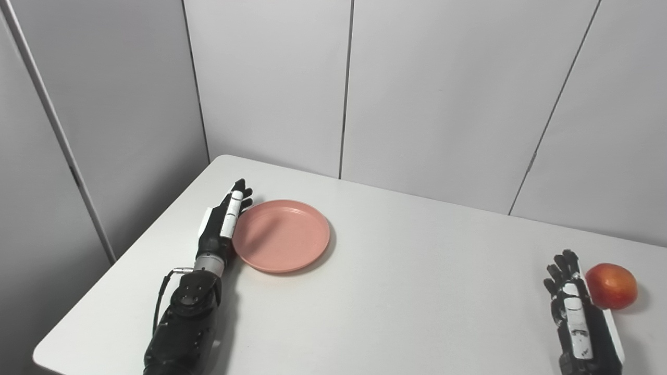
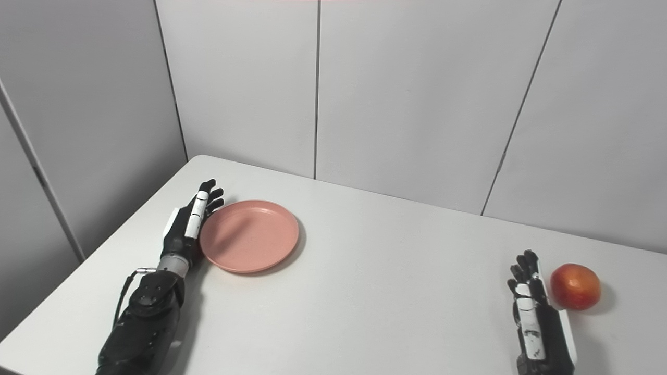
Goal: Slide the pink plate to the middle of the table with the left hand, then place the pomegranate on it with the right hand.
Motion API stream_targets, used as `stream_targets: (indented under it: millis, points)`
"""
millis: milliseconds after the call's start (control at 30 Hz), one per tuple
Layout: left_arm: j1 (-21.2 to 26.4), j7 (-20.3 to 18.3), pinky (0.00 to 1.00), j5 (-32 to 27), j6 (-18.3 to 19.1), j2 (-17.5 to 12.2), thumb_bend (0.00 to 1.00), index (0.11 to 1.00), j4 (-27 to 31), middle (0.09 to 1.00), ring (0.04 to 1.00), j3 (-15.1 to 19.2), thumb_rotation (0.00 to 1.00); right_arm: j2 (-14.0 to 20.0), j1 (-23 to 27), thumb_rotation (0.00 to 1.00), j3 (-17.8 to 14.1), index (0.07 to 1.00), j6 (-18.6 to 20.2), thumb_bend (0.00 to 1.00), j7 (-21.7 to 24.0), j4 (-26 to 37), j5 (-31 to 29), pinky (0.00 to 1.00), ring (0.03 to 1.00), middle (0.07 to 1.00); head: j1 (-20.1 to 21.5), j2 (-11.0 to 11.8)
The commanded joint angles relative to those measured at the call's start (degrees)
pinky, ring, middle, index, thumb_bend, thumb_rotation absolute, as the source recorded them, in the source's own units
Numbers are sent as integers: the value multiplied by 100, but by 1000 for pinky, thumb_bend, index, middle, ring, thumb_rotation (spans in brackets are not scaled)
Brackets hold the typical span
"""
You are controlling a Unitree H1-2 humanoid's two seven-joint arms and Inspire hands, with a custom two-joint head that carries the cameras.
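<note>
At nine o'clock on the desk, the pink plate lies flat, the left hand against its left rim, fingers straight, gripping nothing. It looks light, stiff and slippery: push the rim. At four o'clock, the right hand, open, sits beside the pomegranate. Both views show much the same scene.

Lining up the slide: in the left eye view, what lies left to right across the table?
left hand → pink plate → right hand → pomegranate
</note>
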State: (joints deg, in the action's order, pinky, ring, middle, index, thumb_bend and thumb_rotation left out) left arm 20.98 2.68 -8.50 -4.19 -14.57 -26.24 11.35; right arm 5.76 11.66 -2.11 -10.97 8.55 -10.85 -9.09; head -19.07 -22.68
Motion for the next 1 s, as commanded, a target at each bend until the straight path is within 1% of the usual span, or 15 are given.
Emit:
stream_targets:
  millis: [0,133,233,367,467,533,700,800,967]
  points:
    - [307,-127,879,-30,-88,84,667,915,176,914,902,-67,1000,-5,-139,868,-17,1000,-5,543,6,-29,-11,1000,1000,1000,29,-14]
    - [307,-161,889,-84,-42,201,685,906,250,912,904,-105,1000,0,-136,881,5,1000,-27,559,-19,-50,70,1000,1000,1000,105,-19]
    - [303,-237,899,-120,-7,293,690,907,297,914,912,-159,1000,-13,-102,874,-3,1000,-117,581,-20,-147,80,1000,1000,1000,183,-29]
    - [303,-297,916,-262,75,448,653,913,382,923,922,-150,1000,-34,-70,867,-6,1000,-189,561,18,-254,70,1000,1000,1000,271,-36]
    - [297,-270,916,-257,175,565,647,917,456,924,923,-181,1000,-54,-22,865,-16,1000,-213,565,57,-381,15,1000,1000,1000,307,-48]
    - [294,-263,921,-232,235,620,660,923,474,925,929,-223,1000,-84,28,849,-35,1000,-239,588,104,-491,-80,1000,1000,1000,330,-55]
    - [285,-252,926,-182,311,715,651,929,492,929,935,-303,1000,-83,66,831,-26,1000,-249,636,129,-569,-134,1000,1000,1000,354,-56]
    - [269,-239,927,-150,364,777,647,929,508,930,935,-363,1000,-83,56,828,-40,1000,-232,638,139,-574,-152,1000,1000,1000,352,-59]
    - [234,-190,919,-92,407,908,656,925,572,924,925,-439,1000,-67,51,841,-32,1000,-286,580,168,-574,-128,1000,1000,1000,365,-81]
